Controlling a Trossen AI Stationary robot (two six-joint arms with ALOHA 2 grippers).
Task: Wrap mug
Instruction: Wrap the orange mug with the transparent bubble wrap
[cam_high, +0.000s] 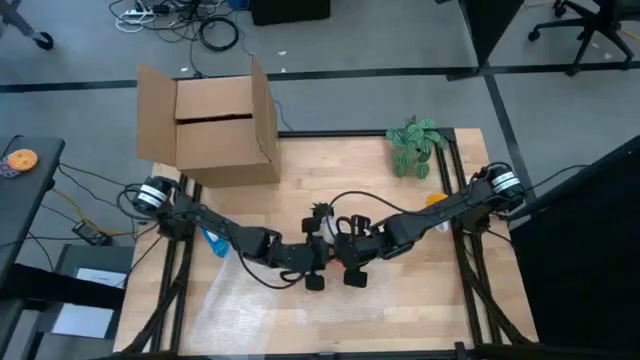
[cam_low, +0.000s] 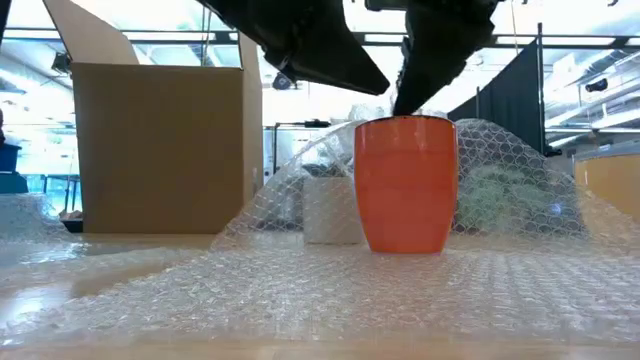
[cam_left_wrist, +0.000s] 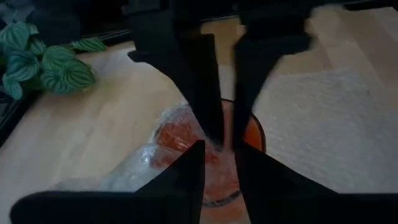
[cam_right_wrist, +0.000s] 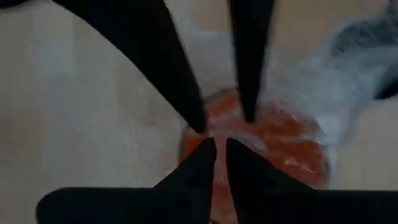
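The wrapping is judged to be partly done. A sheet of bubble wrap (cam_low: 300, 285) is spread over the counter (cam_high: 300, 185), and the orange mug (cam_low: 405, 185) is stood upright on it near the counter's middle. Behind the mug the wrap is lifted into a hump that rises to about the rim, while the mug's front face is left bare.

At the far left, a cardboard box (cam_high: 215, 125) is seen open on the counter's back edge; what is in it cannot be told.

The left gripper (cam_left_wrist: 219, 152) is held over the mug's mouth, its jaws nearly closed; wrap is seen bunched at the rim beneath them, though a firm pinch cannot be confirmed. The right gripper (cam_right_wrist: 221, 146) is placed at the same rim from the other side, jaws narrowed almost to touching.

Covering the front and tucking the loose edge are judged to remain.
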